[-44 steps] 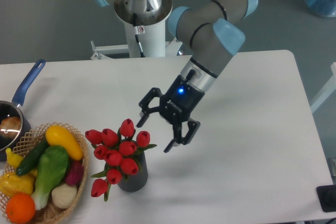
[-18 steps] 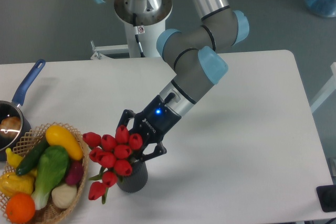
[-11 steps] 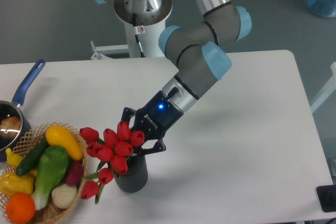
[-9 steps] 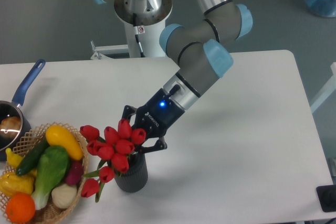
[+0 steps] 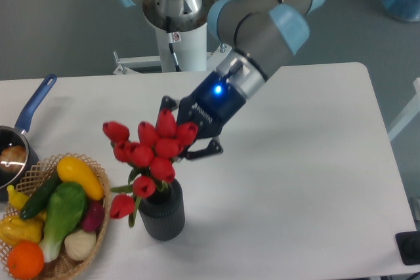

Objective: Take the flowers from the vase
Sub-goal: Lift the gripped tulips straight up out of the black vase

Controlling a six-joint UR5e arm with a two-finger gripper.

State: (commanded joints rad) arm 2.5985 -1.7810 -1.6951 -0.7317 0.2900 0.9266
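Note:
The flowers [image 5: 152,152], a bunch of red tulips with green leaves, are raised above the vase [image 5: 161,213], a short dark grey ribbed cylinder standing on the white table. Their lower stems still reach down into the vase mouth. My gripper [image 5: 186,132] is shut on the flowers just behind the buds, its black fingers [image 5: 205,151] showing on either side of the bunch. One bud [image 5: 121,206] hangs low on the left beside the vase.
A wicker basket [image 5: 98,181] of produce sits at the front left, close to the vase. A blue-handled saucepan [image 5: 26,119] stands at the left edge. The arm's base [image 5: 178,31] is at the back centre.
The gripper came down from the right, shut around the bunch and has now lifted it upward; the vase has stayed put.

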